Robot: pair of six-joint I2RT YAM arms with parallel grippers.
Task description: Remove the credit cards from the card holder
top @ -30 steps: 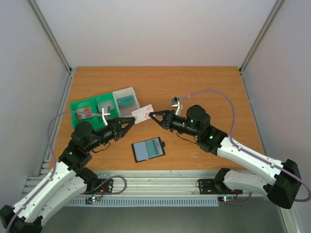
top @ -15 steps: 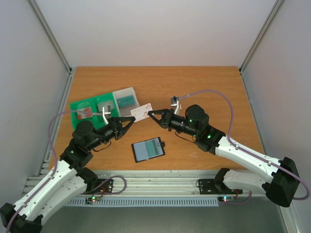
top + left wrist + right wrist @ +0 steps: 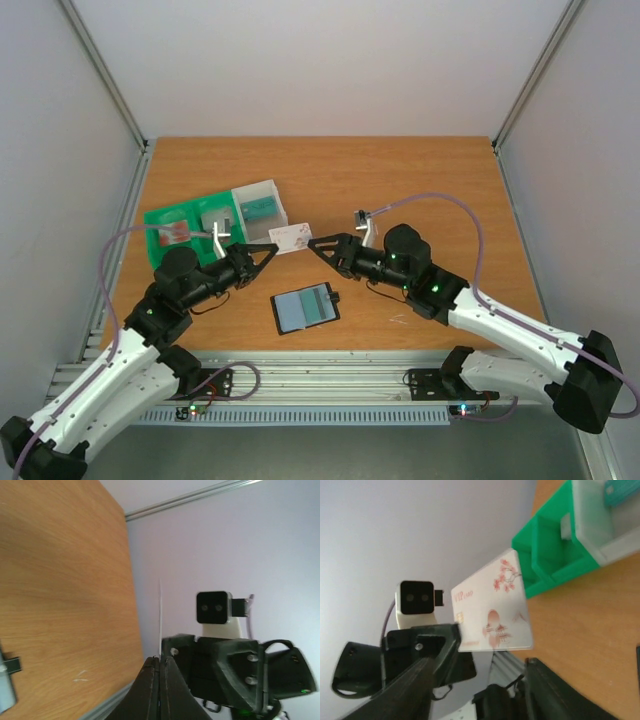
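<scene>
A white credit card (image 3: 291, 236) with red blotches hangs in the air above the table. My left gripper (image 3: 272, 246) is shut on its left end. My right gripper (image 3: 318, 243) stands open just right of the card, not touching it. In the right wrist view the card (image 3: 492, 607) faces me, pinched by the left gripper (image 3: 427, 642), with my right gripper (image 3: 479, 662) open below it. The left wrist view shows the card (image 3: 160, 612) edge-on above the shut left gripper (image 3: 160, 659). The black card holder (image 3: 305, 307) lies open on the table, pale blue-grey pockets up.
A green compartment tray (image 3: 160, 218) sits at the left, holding several cards. A clear-white plastic box (image 3: 262, 190) with a teal card (image 3: 258, 207) stands on its right end. In the right wrist view the tray (image 3: 545, 565) and box (image 3: 600, 530) lie beyond the held card.
The left gripper has closed on the card. The right gripper has opened, let go of the card and drawn back slightly to the right.
</scene>
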